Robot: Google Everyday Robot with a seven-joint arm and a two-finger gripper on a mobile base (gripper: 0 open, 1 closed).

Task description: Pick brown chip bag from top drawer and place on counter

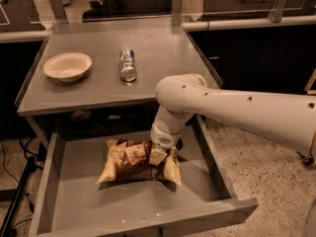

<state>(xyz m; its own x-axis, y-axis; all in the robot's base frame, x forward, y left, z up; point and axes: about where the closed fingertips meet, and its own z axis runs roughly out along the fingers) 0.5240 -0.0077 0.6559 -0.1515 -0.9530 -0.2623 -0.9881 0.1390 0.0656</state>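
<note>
The brown chip bag (131, 164) lies in the open top drawer (74, 201), dark brown in the middle with tan-yellow ends. My gripper (159, 154) reaches straight down from the white arm and is shut on the bag's right part, with pale fingertips (157, 155) pressed into the crinkled foil. The bag's right side looks slightly raised off the drawer floor. The counter (163, 63) is above and behind the drawer.
A pale bowl (67, 66) sits on the counter's left side. A silver can (128, 64) lies on its side near the counter's middle. The drawer's thick front panel (148, 221) is nearest the camera. Speckled floor lies to the right.
</note>
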